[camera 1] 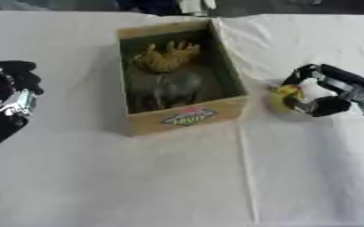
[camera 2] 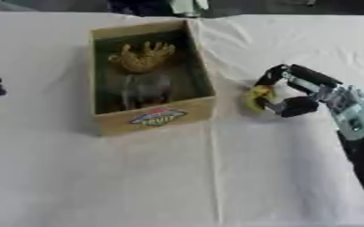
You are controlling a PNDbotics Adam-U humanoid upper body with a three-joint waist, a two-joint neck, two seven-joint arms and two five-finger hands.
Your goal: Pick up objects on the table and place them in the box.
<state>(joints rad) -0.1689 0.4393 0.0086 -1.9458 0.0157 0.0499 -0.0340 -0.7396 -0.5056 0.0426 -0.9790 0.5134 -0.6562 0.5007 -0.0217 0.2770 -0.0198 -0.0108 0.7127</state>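
While the cardboard box (camera 1: 181, 116) is sitting at desk (camera 1: 138, 186) centre, the right robot hand (camera 2: 309, 95) is grasping a yellow object (camera 2: 256, 97) at three o'clock; next: lifting over box wall.

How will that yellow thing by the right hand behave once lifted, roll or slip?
The yellow thing looks small and rounded, so it may roll on the cloth if released early. The right hand spans it between curled fingers and thumb, so it is probably light. Its surface is too blurred to judge slipperiness. The box stands close beside it.
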